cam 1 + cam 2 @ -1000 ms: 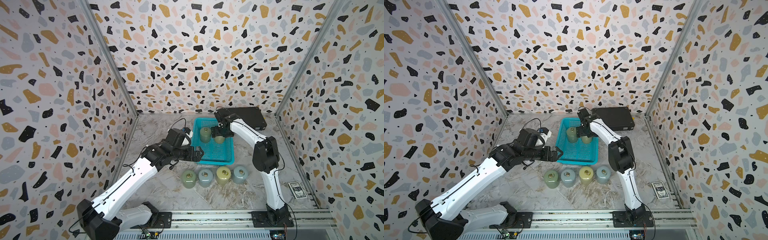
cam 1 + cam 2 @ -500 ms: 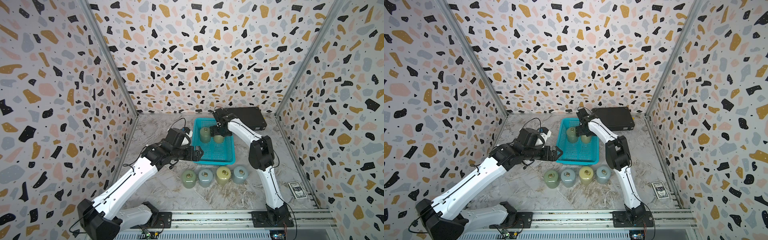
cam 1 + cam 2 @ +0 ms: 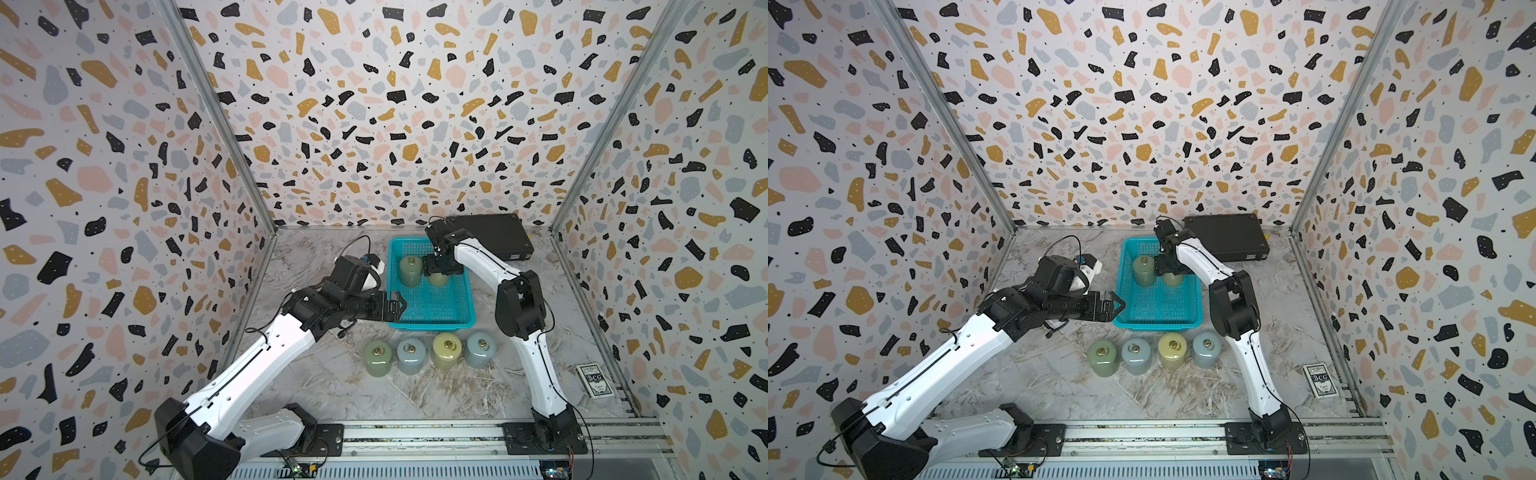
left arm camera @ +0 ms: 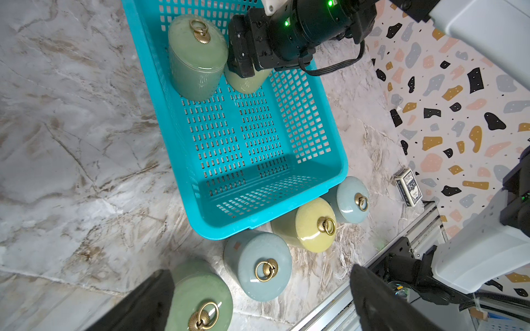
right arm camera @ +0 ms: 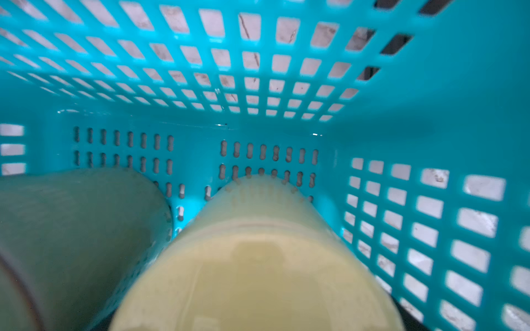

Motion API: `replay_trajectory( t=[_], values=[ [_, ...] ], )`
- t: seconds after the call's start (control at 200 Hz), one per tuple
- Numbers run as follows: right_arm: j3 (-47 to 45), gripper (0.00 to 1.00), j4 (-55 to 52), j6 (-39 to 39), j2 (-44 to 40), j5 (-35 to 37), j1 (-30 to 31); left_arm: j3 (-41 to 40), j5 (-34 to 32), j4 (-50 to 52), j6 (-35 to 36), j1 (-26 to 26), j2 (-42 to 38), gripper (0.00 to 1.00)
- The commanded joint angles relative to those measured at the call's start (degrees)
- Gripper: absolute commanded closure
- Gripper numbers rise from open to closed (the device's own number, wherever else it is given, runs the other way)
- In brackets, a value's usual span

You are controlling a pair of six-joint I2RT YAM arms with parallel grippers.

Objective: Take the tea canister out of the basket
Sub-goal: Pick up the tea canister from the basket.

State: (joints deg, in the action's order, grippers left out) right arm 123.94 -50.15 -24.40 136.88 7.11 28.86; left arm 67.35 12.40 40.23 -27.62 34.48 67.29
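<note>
Card box [image 3: 1320,380], apart from the basket [image 3: 1158,325], reads "BCG".

White arms [image 3: 266,357]; black joints [image 3: 519,307]

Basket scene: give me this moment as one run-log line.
basket: green canister and yellow-green canister inside | right jaws: over yellow-green canister, grip unclear | left jaws: open, by basket corner
</note>
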Motion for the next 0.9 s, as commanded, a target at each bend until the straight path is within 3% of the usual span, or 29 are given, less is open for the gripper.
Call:
replay_trajectory(
  t=[0.0, 0.466, 0.896],
  values=[
    [1.2, 0.19, -2.7, 1.1, -5.2, 1.3, -0.6, 0.9, 1.1, -1.5, 0.4, -0.4, -1.2, 0.0],
    [-2.7, 0.19, -6.1, 0.6, -19.4, 0.0, -0.2, -1.5, 7.0, -5.0, -1.0, -0.4, -2.8, 0.0],
    [-27.1, 0.17, -5.7, -2.2, -43.8, 1.7, -0.1, -3.3, 12.1, -6.3, -2.5, 0.0, -2.8, 0.0]
  ],
)
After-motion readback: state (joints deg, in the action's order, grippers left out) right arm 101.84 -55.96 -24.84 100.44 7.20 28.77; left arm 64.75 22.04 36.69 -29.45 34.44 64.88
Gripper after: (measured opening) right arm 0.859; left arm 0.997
